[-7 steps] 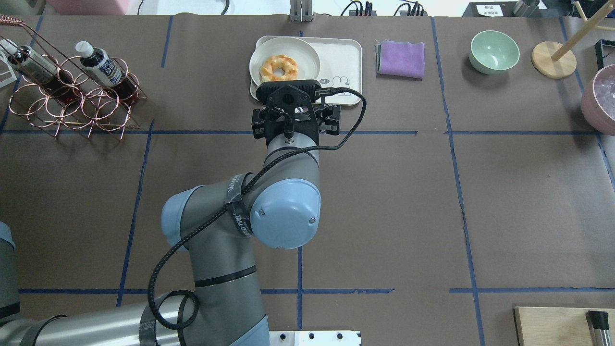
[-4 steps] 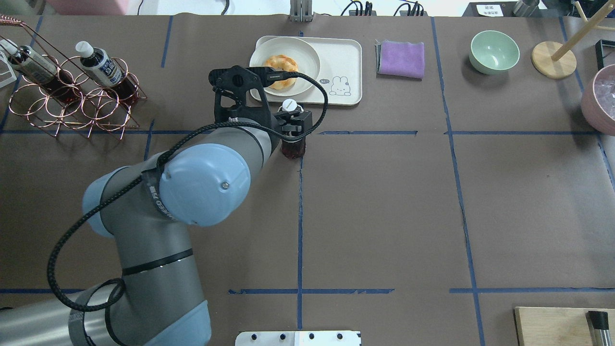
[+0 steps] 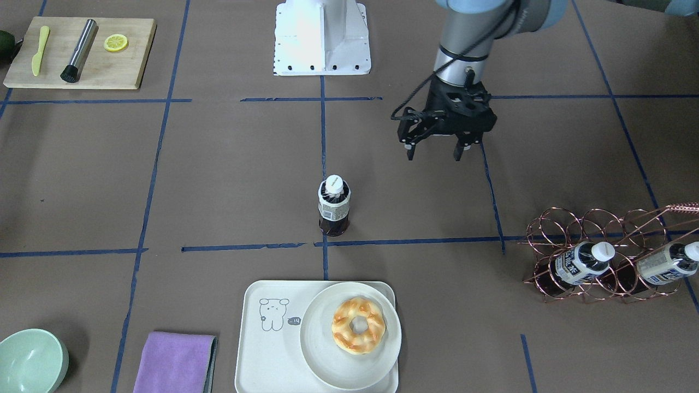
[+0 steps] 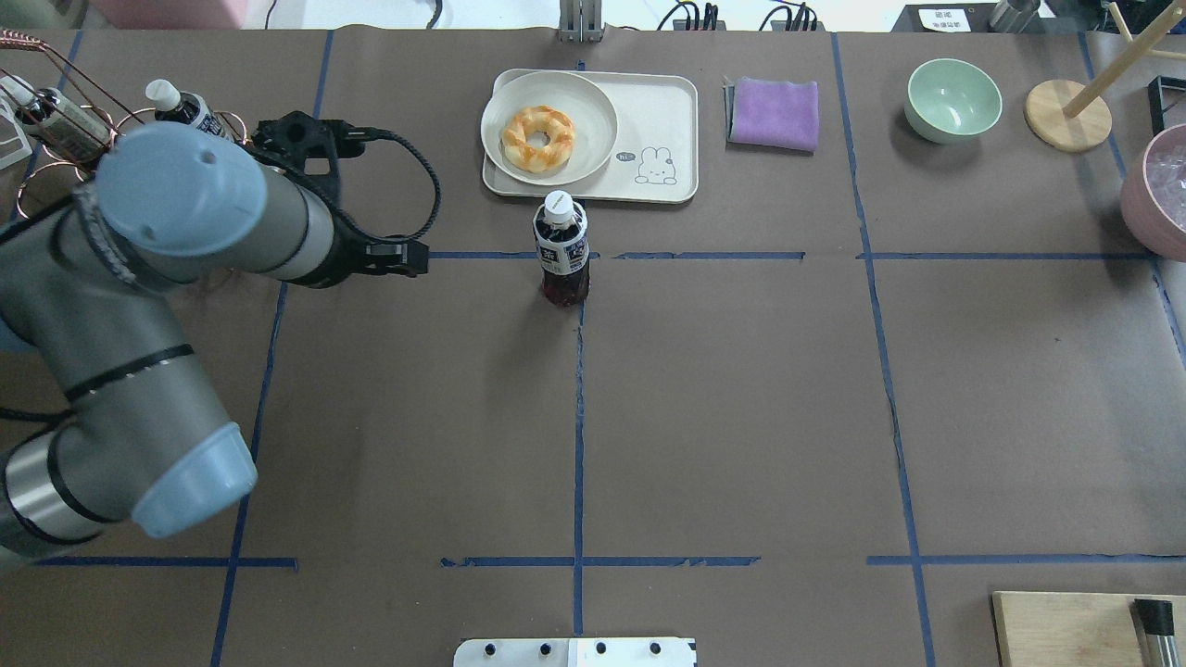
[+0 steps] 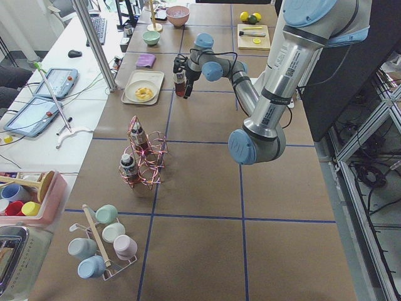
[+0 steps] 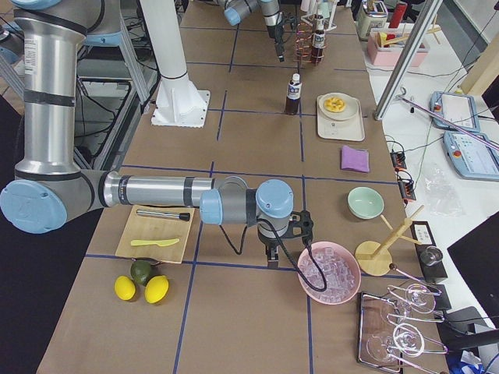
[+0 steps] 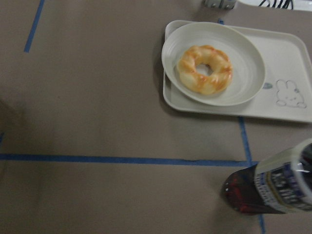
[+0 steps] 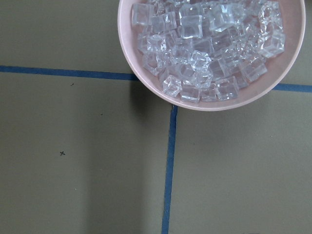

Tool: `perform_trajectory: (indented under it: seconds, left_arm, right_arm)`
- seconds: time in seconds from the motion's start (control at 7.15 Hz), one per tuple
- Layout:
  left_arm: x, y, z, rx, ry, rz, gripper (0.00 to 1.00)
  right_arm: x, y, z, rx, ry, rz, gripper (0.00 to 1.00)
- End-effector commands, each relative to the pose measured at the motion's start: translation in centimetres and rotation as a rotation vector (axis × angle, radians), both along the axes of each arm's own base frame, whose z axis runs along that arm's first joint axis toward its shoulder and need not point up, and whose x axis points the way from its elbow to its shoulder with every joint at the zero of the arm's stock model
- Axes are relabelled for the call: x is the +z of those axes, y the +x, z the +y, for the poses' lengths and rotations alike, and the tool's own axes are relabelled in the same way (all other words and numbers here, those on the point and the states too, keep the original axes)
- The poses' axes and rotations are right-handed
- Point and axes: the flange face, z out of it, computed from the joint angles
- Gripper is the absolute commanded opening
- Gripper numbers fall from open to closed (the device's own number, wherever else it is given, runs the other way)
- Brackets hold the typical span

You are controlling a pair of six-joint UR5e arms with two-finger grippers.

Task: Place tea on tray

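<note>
While empty, left tool (image 3: 434, 154) (wide apart)

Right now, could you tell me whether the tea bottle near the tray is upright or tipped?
Upright: the tea stands on its base on the table, white cap on top, just outside the tray.

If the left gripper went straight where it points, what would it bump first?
Probably the bare brown table: the left gripper points mostly downward, jaws open, with the tea bottle off to one side. Depth is unclear.
</note>
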Motion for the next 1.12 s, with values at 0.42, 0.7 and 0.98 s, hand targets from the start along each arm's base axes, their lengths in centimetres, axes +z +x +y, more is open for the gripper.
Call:
perform_trajectory:
  seconds: [0.42, 0.7, 0.98]
  left_arm:
    - [22.3, -30.9, -6.1, 0.297, -0.023, -0.093, 1.00]
    - [33.2, -40.7, -7.0, 0.362, -0.023, -0.115, 1.00]
    - [40.1, -45.4, 0.0, 0.313, -0.111, -0.097, 1.00]
  right_arm:
    - [-1.4, -0.6, -0.7, -0.006, 0.049, -0.007, 1.00]
    - [-5.3, -2.7, -1.8, -0.048, 0.124, -0.012, 0.99]
    - [-8.6, -5.2, -3.0, -0.073, 0.158, -0.022, 0.99]
